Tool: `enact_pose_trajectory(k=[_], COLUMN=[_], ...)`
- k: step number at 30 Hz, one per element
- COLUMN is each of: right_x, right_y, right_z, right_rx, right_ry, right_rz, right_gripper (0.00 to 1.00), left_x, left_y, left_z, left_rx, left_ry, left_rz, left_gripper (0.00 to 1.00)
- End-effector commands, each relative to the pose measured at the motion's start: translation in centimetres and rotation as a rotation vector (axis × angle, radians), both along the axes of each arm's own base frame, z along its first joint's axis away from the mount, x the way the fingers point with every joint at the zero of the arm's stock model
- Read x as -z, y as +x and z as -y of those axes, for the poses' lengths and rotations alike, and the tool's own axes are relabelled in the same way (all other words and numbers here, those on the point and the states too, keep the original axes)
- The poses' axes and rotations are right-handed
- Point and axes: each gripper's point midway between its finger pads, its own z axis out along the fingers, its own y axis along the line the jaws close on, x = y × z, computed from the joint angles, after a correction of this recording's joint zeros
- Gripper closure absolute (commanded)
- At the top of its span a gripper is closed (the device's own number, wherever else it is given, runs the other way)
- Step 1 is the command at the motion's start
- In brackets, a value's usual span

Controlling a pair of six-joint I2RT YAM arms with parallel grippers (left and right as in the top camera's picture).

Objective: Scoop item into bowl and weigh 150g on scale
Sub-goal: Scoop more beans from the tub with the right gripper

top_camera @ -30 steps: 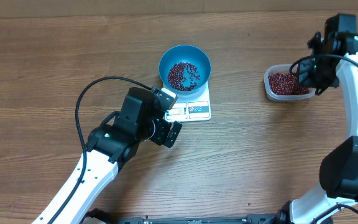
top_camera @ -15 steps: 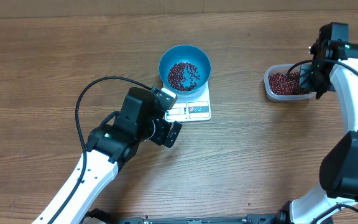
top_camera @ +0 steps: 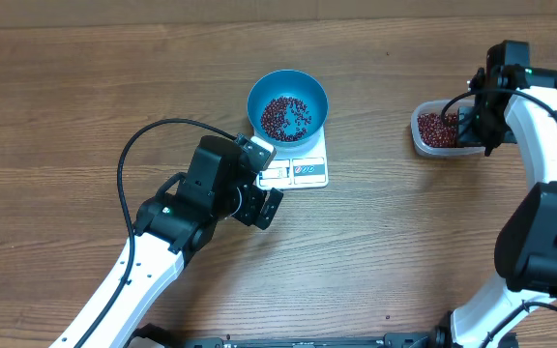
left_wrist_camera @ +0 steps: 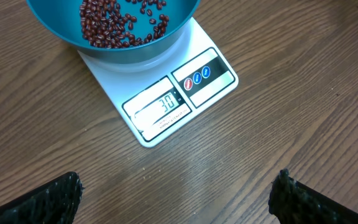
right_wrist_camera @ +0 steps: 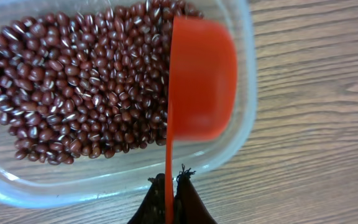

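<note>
- The left fingers (left_wrist_camera: pixel 51 200) are spread wide apart with nothing between them. They hover over the bare wooden desk (top_camera: pixel 66 97) left of centre, just below the scale's near edge.
- The blue bowl (top_camera: pixel 288 81) sits at upper centre on the white scale (top_camera: pixel 309 170), covering its upper part.
- A thin, loose layer of red-brown beans (top_camera: pixel 286 116) lies in the bowl's bottom.
- The scale's display (left_wrist_camera: pixel 160 106) reads 30, with the blue-marked panel to its right.
- The clear plastic tub (top_camera: pixel 418 137) stands at upper right, well apart from the scale, and holds a bean heap (right_wrist_camera: pixel 73 93).
- The right fingers (right_wrist_camera: pixel 191 202) are clamped together on the thin handle of an orange-red scoop (right_wrist_camera: pixel 204 81). The scoop is turned on its side over the tub's right end, beside the heap.
</note>
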Motion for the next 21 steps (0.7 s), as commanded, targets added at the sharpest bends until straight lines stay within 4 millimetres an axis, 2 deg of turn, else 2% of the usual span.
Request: enact_pose_trajectory(k=[1,4,8,16,21], right_x=[1.8,2.4,2.6,2.7,2.6], right_y=[-0.2,-0.1,0.1,-0.2,-0.1], right_z=[-0.1,-0.5,-2.2,-3.0,-4.3], right_rx=[-0.023,-0.030,-0.127,-0.254,-0.335], right_ry=[0.004,0.029,0.119,0.154,0.216], right_rz=[-0.048,-0.058,-0.054,-0.072,-0.059], right_gripper=[0.96,0.96,0.96,0.96,0.96], left_x=[-0.7,-0.7,-0.7,-0.7,-0.7], left_y=[0.5,0.5,0.5,0.5,0.5], left_z=[-0.1,-0.1,-0.1,-0.1,-0.1], left_rx=[-0.003,-0.003,-0.003,-0.003,-0.003], left_ry=[0.001,0.001,0.001,0.001,0.001], left_rz=[0.022,0.022,0.022,0.022,0.022], left_gripper=[0.00,0.00,0.00,0.00,0.00])
